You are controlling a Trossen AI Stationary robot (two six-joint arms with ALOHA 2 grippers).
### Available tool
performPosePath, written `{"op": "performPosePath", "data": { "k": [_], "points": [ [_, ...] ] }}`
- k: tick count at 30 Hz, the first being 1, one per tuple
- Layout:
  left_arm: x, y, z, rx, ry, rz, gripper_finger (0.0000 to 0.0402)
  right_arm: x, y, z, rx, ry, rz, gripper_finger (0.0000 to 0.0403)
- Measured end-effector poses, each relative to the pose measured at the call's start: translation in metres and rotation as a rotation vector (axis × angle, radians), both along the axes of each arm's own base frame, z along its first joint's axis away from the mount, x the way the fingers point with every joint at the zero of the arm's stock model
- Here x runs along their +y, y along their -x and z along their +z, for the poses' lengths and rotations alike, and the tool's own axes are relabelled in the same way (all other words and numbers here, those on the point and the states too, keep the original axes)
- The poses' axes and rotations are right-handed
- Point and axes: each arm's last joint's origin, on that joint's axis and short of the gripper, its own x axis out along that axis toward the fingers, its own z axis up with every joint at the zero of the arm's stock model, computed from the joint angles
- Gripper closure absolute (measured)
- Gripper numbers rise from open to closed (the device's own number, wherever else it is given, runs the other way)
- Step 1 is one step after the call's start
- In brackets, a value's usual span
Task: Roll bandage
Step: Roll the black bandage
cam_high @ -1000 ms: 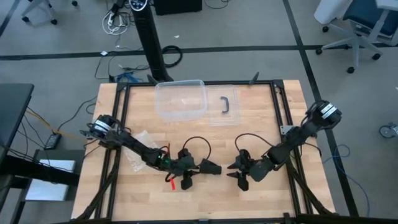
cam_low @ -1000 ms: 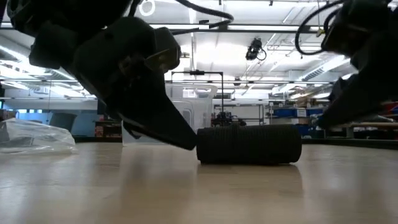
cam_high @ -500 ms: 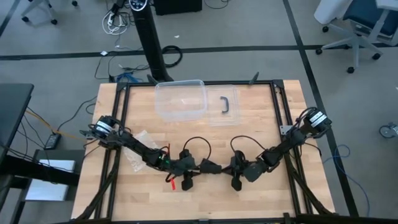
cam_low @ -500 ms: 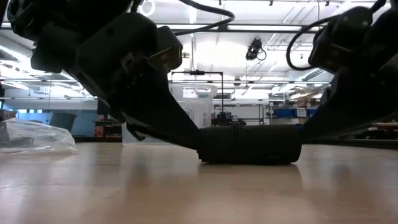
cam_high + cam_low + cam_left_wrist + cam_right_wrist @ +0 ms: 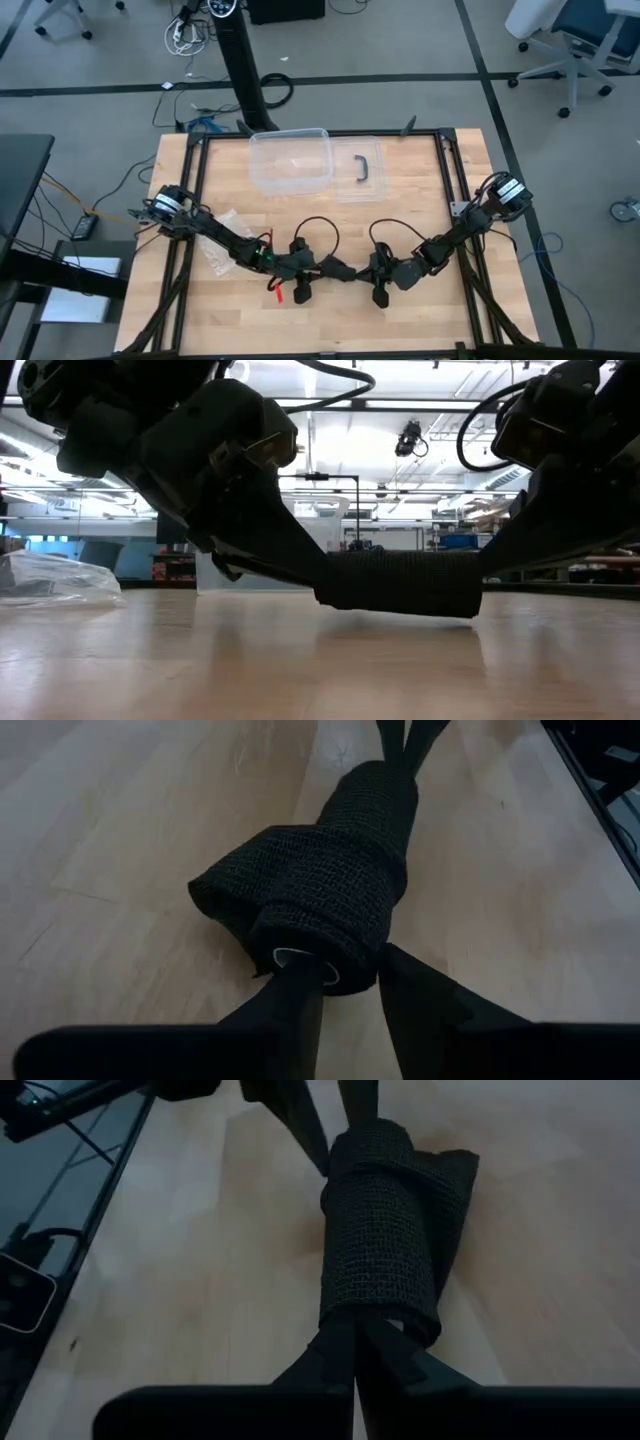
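You're holding the roll between both grippers, just off the desk, near the middle of the front edge. In the low view it is hanging clear of the wood, tilted a little, one end lower than the other.

Your left gripper is gripping one end of the roll. In the left wrist view one finger is going into the open core and the other is sitting outside the wrap, so the fingers are part apart and clamped on the roll's wall. A loose flap of bandage is sticking out on one side of that end.

Your right gripper is pinching the other end. In the right wrist view its fingers are pressed together with the edge of the fabric caught between them. The outer layer is wrapping over the roll there, with a slack fold showing beside it.

In the high view both arms are reaching in low from the side edges, left gripper and right gripper facing each other with the roll bridging them.

A clear box and its lid are sitting near the back edge. A crinkly bag is lying by the left edge, well apart from the roll.
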Motion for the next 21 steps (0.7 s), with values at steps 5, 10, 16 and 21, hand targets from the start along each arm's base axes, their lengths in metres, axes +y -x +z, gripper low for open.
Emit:
{"op": "performPosePath", "data": {
  "k": [5,10,16,21],
  "points": [
    [-0.001,0.0,0.0,-0.004,-0.014,-0.029,0.0379,0.002,0.002,0.005,-0.013,-0.013,0.017,0.039],
    [-0.004,0.0,0.011,-0.037,0.012,-0.091,0.0395,0.01,0.011,0.033,-0.091,-0.052,0.07,0.035],
    [-0.005,0.003,0.036,-0.104,-0.002,-0.14,0.04,0.017,0.032,0.079,-0.236,-0.012,0.143,0.0291],
    [-0.005,0.008,0.062,-0.182,-0.009,-0.158,0.0401,0.019,0.052,0.105,-0.319,0.074,0.162,0.0259]
  ]
}}
